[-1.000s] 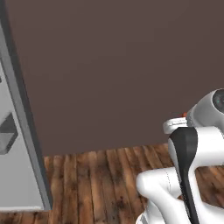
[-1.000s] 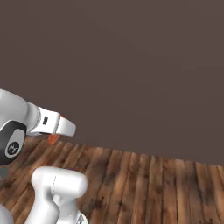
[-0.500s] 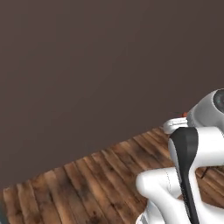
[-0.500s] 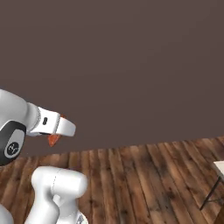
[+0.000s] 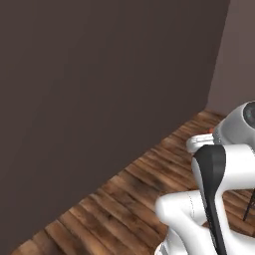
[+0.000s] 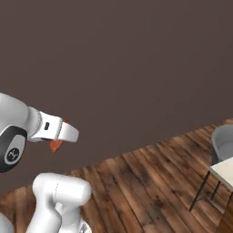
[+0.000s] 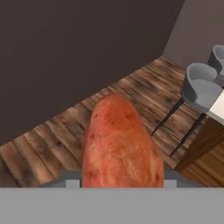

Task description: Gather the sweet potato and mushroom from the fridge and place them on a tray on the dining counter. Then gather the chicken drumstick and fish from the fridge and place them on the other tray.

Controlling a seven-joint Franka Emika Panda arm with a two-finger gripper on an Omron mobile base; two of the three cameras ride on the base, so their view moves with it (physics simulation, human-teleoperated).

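A dark brown wall (image 7: 65,52) and wooden floor (image 7: 52,135) filled the room. In the hand view the sweet potato (image 7: 120,144) stood clamped in the claw (image 7: 121,183), its long axis pointing forward. The dining table (image 7: 217,107), in front of a grey stool (image 7: 201,87), lay ahead to the right, well apart.

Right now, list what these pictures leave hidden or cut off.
- Tool fingertips: in the hand view the sweet potato covers them, so the contact cannot be seen.
- Sweet potato: in the right base view only an orange tip shows beneath the white hand and a bit more above it.
- Dining counter: cut off by the right edge of the right base view; no tray is visible.
- Far stool: cropped by the hand view's right edge.
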